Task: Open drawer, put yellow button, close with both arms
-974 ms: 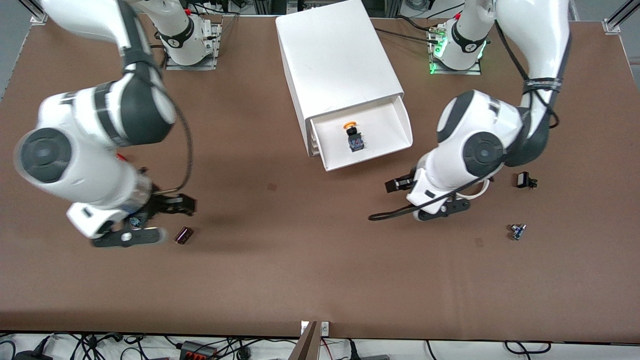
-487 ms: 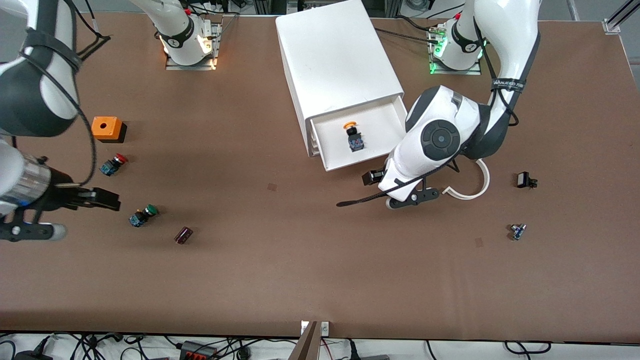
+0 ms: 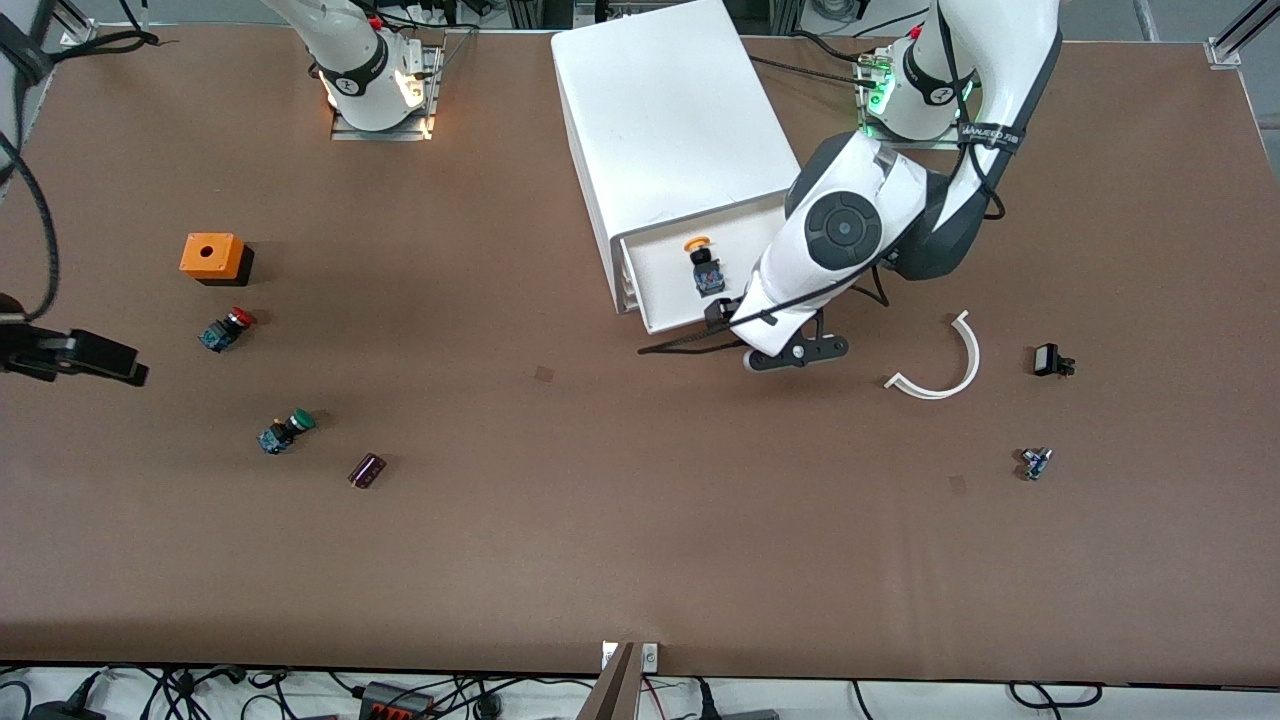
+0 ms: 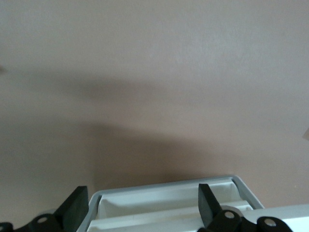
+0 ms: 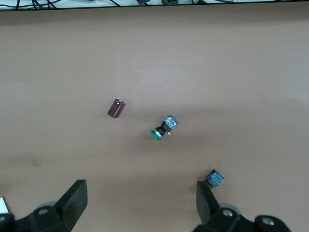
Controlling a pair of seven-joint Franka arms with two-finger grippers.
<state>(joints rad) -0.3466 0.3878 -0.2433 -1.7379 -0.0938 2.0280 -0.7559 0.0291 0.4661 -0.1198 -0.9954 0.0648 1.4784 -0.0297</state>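
Nearest to the front camera, the table (image 3: 640,560) carries only small parts: a dark purple cylinder (image 3: 366,470), the green-capped switch (image 3: 285,431) and, toward the left arm's end, a tiny blue part (image 3: 1034,463). A little farther lie the red-capped switch (image 3: 226,329), a white curved strip (image 3: 940,362) and a small black part (image 3: 1050,360), then an orange box (image 3: 214,258).

The left gripper (image 3: 722,318) is now at the front edge of the drawer (image 3: 665,322), and in the left wrist view its fingers (image 4: 208,205) are spread wide on both sides of the drawer lip (image 4: 169,203), not clamping it. Half a second ago it was still over the bare table in front of the drawer, and one second ago it was a little more toward the left arm's end. The white curved strip, which the arm was covering before, is now free to see.

The drawer seems pushed in a little compared with the earlier frames. The yellow button (image 3: 704,265) lies inside it, so I judge that the placing is finished and closing has begun.

The right gripper (image 3: 85,355) has withdrawn to the right arm's end of the table, fingers released and holding nothing; one second ago it was over the green-capped switch. For closing with both arms, it will probably need to come back.
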